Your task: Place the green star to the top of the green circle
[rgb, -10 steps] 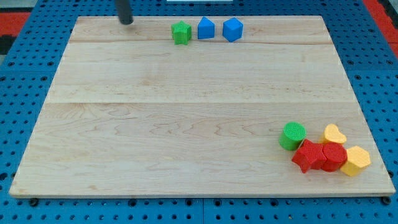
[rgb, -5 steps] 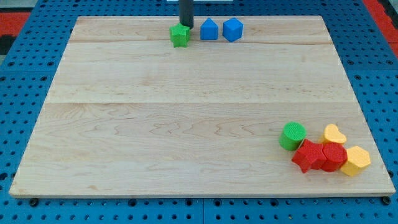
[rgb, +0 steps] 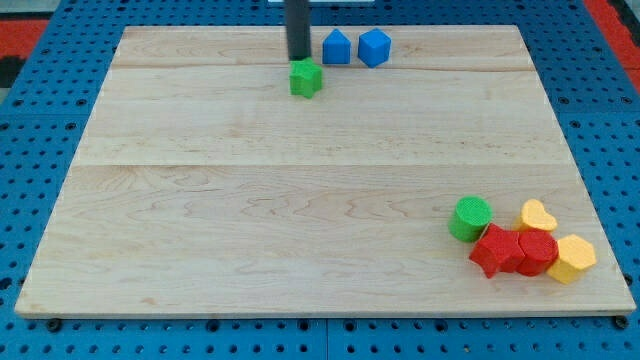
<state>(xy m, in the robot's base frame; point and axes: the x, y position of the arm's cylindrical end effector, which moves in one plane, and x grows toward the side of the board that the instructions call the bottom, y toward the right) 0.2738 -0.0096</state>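
My tip (rgb: 298, 58) sits near the view's top of the wooden board (rgb: 200, 200), touching or just short of the top-left edge of the green star (rgb: 306, 77); from this angle I cannot tell whether there is contact. The rod rises straight up out of the view's top edge. I have no jaws on this rig, only the bare rod, so there is nothing spread or pinching.

The green star lies just below the tip, slightly toward the view's right of it, on the upper part of the board. To its upper right are two blue blocks close together: a blue house-shaped block (rgb: 337, 47) and, just right of it, a blue hexagonal block (rgb: 374, 47). Both stand apart from the star.

The green circle (rgb: 471, 218) is well apart from the star, down at the view's lower right. It touches a crowded cluster: a red star (rgb: 495, 250) against its lower right side, a red block (rgb: 538, 250) whose shape I cannot make out beside that, a yellow heart (rgb: 537, 215) above the red block, and a yellow hexagonal block (rgb: 572, 258) at the far right. The side of the green circle facing the view's top is open board, as is the stretch between the two green blocks.

The board rests on a blue pegboard table (rgb: 40, 150).
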